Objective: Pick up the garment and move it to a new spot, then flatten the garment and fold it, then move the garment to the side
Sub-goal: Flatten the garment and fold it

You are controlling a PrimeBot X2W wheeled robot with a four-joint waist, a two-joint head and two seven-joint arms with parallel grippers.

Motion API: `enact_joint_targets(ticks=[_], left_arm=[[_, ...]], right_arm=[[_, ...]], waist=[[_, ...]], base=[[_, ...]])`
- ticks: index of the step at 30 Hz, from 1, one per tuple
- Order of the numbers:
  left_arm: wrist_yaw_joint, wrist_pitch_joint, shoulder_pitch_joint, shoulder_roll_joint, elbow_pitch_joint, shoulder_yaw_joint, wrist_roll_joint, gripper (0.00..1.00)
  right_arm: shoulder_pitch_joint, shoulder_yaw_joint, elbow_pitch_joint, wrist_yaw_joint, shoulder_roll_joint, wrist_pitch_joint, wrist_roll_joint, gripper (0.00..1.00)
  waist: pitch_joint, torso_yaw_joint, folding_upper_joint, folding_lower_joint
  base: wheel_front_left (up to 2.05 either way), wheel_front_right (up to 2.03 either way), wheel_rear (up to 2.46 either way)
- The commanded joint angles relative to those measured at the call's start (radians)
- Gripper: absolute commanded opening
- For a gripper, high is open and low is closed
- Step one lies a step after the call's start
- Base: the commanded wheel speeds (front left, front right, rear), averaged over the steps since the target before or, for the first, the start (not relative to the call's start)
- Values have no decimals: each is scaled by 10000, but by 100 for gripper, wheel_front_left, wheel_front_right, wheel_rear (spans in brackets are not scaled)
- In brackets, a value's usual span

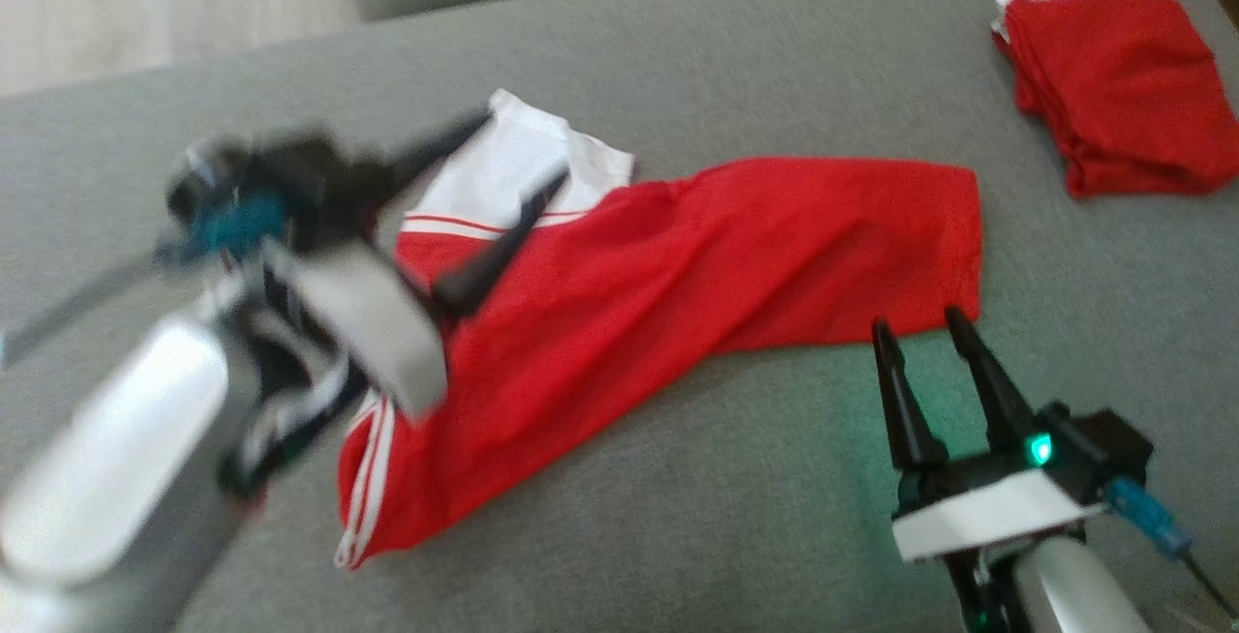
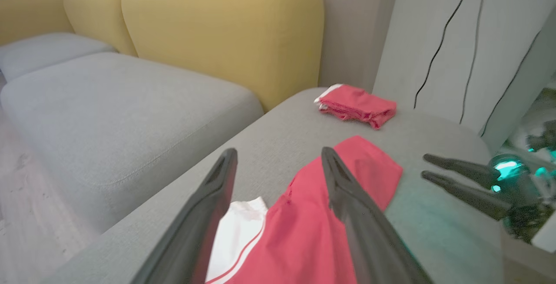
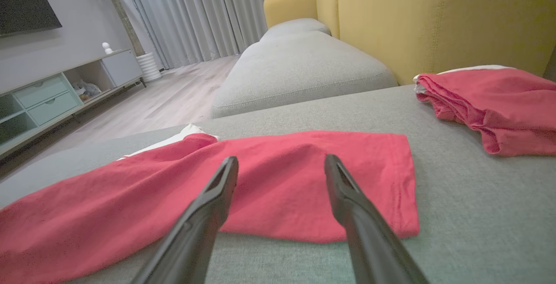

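The garment [image 1: 678,265] is red with a white end and white side stripes. It lies spread in a slanted band on the grey cushion [image 1: 774,62]. My left gripper [image 1: 526,144] is blurred and hangs over the white end, open, with nothing between its fingers. In the left wrist view the left gripper [image 2: 279,151] stands open above the garment [image 2: 304,232]. My right gripper [image 1: 917,320] is open at the near edge of the garment's red right end. The right wrist view shows the right gripper [image 3: 281,160] open and low, just before the garment [image 3: 130,197].
A second red garment, folded [image 1: 1123,81], lies at the cushion's far right corner [image 2: 356,106] [image 3: 499,106]. Yellow backrests [image 2: 226,28] and another grey seat [image 2: 108,110] stand beyond. Wooden floor [image 1: 145,4] lies past the cushion's far left edge.
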State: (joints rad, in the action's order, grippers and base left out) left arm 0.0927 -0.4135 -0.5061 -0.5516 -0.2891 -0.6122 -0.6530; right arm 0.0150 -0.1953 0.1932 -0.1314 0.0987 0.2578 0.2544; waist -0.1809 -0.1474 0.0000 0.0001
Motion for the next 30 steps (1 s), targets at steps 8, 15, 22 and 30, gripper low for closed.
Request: enact_joint_targets(ticks=[8,15,22,30], left_arm=[[364,-1802,-4507,181,4317,-595,-342,100],[376,-2182,-6084,-39,6278,-1764,-305,100],[378,-1931,-7132,-196,7871,-2981,-122,100],[379,-1894,-7765,-265,9055,-3953,-301,100]], right_arm=[[1226,-392,-572,7,9,40,100,100],[1702,-530,-635,7,-128,40,186,100],[2103,-629,-684,7,-239,40,247,100],[2354,-691,-698,7,-316,40,280,100]], waist=[[-1767,-1027,0,-1],[-2583,-1428,0,-1],[-3188,-1736,0,-1],[-3494,-1963,0,-1]], base=[[0,0,0],[0,0,0],[0,0,0],[0,0,0]])
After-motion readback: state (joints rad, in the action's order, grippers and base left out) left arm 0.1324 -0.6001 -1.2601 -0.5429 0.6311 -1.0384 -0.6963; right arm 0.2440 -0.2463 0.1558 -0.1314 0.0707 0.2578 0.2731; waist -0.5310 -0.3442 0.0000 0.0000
